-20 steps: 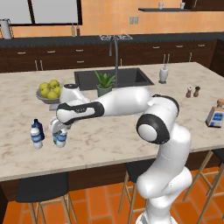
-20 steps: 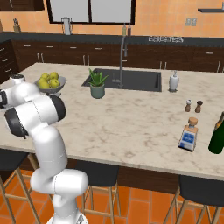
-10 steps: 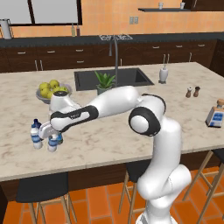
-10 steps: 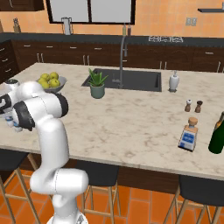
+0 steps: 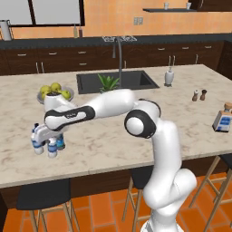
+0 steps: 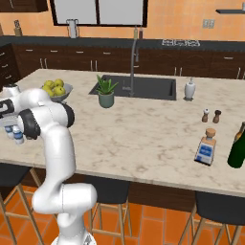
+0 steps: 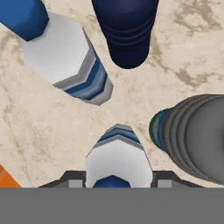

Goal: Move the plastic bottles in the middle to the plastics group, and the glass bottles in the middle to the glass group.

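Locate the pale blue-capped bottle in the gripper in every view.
Left base view: pale bottle at the left of the counter, near its front edge.
Right base view: far left edge of the picture.
Hand view: bottom centre, between the fingertips.
Landmark: fruit bowl, behind it in both base views.

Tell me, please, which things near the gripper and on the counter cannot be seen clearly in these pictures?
- Gripper, left base view: its fingers are hidden behind the hand and the small bottles.
- Pale bottle, hand view: its lower part is cut off by the bottom edge.
- Dark grey bottle, hand view: cut off by the right edge.
- Flask, right base view: its label is too small to read.
- Green bottle, right base view: cut off by the right edge.
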